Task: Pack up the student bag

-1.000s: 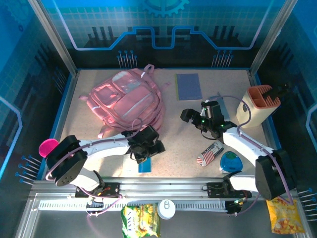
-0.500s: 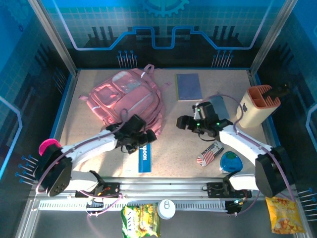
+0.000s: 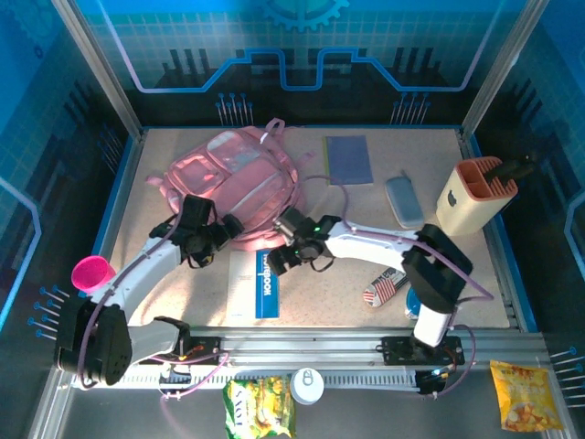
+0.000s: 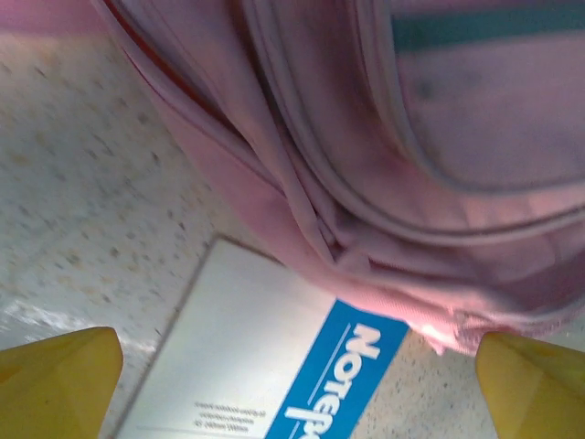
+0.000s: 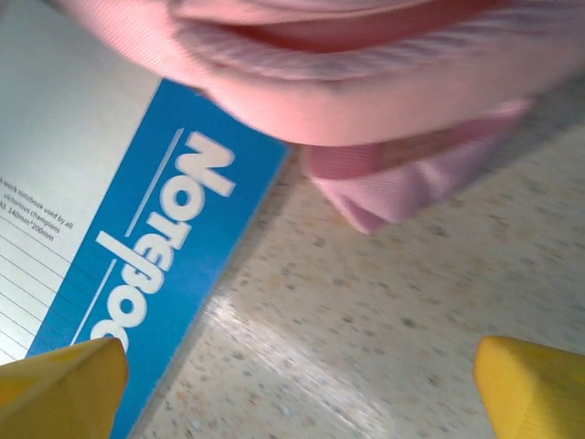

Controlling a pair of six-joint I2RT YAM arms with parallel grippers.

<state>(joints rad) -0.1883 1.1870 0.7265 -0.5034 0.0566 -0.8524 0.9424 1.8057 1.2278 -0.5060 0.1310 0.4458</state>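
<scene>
1. The student bag, pink and soft, lies flat on the far left part of the table. Its near edge overlaps the far end of a notebook.
2. The white-and-blue notebook lies just in front of the bag. In the left wrist view the pink fabric covers its far corner.
3. A slate-blue book lies flat to the right of the bag, near it but apart.
4. A beige-and-orange pen holder stands tilted by the right edge, well apart from the bag.
5. The left gripper hangs at the bag's near left edge. Its jaws are spread wide and hold nothing, and its yellow fingertips flank the bag's hem and the notebook.
6. The right gripper hangs at the bag's near right edge, over the notebook's far end, jaws likewise wide and empty.
7. A pink cup sits at the table's left edge.
</scene>
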